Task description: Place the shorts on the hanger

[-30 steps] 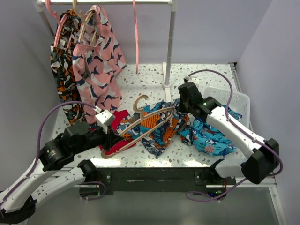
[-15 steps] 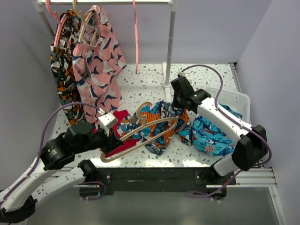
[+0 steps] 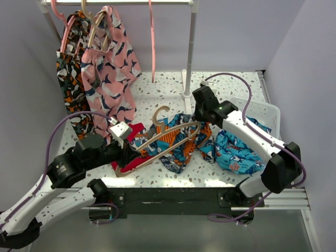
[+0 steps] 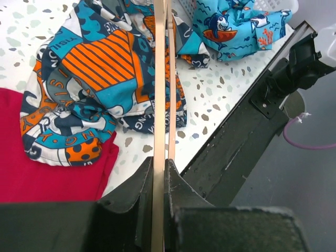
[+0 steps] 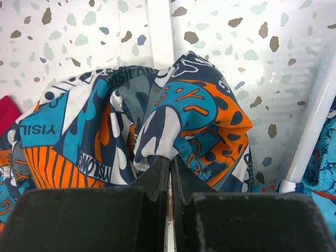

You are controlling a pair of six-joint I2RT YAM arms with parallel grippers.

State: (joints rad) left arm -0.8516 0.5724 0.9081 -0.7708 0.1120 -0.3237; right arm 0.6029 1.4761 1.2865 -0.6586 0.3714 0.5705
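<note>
The shorts [image 3: 178, 139], printed in teal, orange, navy and white, lie crumpled on the speckled table at centre. They also show in the left wrist view [image 4: 89, 84] and the right wrist view [image 5: 157, 121]. The tan hanger [image 3: 168, 137] lies tilted across them, hook toward the back. My left gripper [image 3: 126, 156] is shut on the hanger's left end; in the left wrist view [image 4: 159, 170] the tan bar [image 4: 159, 79] runs straight out between the jaws. My right gripper [image 3: 201, 116] is shut on a lifted fold of the shorts at their far right edge [image 5: 169, 160].
Turquoise shorts [image 3: 236, 149] lie at the right, partly in a white basket [image 3: 265, 111]. A red cloth [image 3: 134, 149] lies under the hanger's left end. Pink and dark printed shorts [image 3: 107, 68] hang from the rail at back left. The rack's white post [image 3: 190, 52] stands behind the shorts.
The right gripper moved left and back with the fold of shorts, bunching them toward the hanger. The hanger shifted and its hook swung slightly.
</note>
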